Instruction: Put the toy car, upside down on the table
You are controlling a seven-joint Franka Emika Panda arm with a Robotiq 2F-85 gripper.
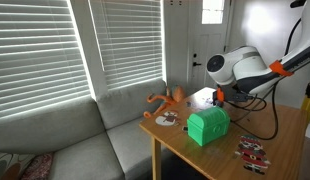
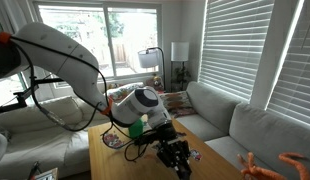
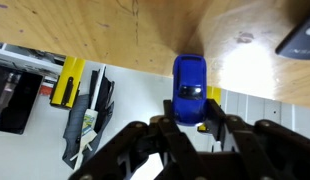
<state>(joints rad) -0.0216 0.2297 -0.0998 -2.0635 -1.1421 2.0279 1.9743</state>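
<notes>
In the wrist view the toy car [image 3: 190, 85], small and dark blue, sits between my gripper's [image 3: 191, 112] two black fingers, which are closed on its rear end. Its roof and windscreen face the camera. It is held over the edge of the light brown wooden table [image 3: 145, 35]. In both exterior views the gripper [image 1: 217, 97] [image 2: 175, 155] is low over the table [image 1: 280, 135] beside the green chest [image 1: 208, 126]. The car itself is too small to make out there.
An orange octopus-like toy [image 1: 165, 100] lies at the table's corner near the sofa [image 1: 85, 130]. Flat red-and-white pieces [image 1: 253, 152] lie on the table near the chest. Below the table edge, yellow and black items [image 3: 70, 90] lie on the floor.
</notes>
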